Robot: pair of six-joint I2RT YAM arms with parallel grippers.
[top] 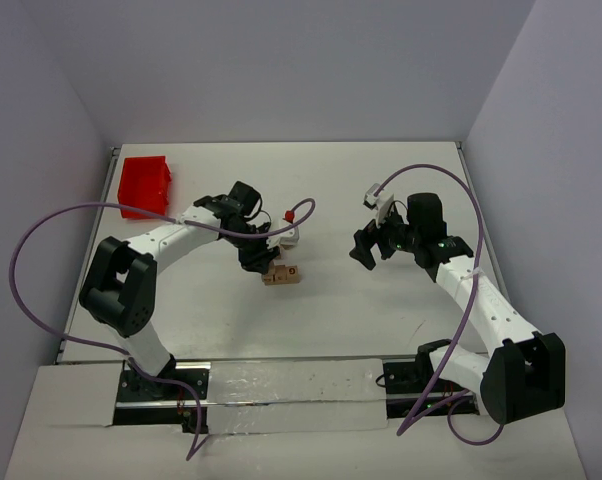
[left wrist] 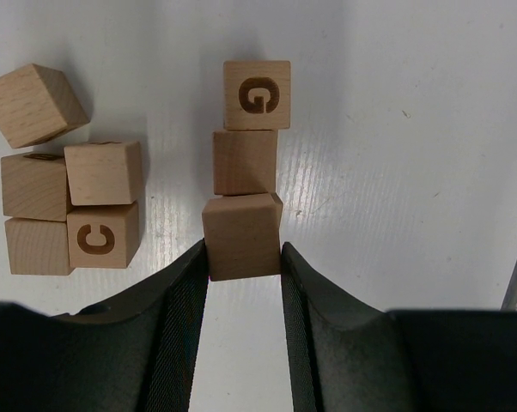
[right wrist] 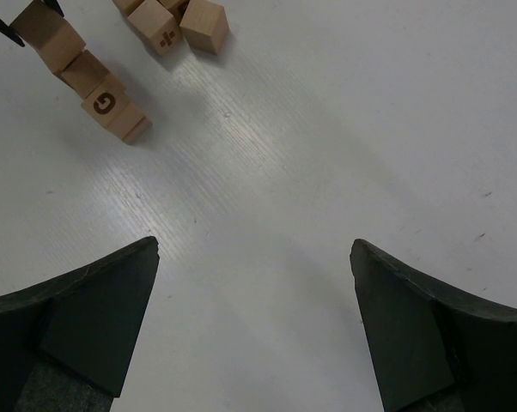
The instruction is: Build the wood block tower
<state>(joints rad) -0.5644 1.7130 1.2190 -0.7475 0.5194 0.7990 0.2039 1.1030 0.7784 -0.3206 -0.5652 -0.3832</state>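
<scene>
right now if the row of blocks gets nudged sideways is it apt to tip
Probably not: the blocks stand side by side in a row, not three high, though they look slightly twisted, not flush. Being small bare wood cubes, they are likely light, so a modest push could shift them. The left gripper flanking the top block may be steadying it.

A dark "G" is printed on one block in the row and "C" on a loose block (left wrist: 103,235).
</scene>
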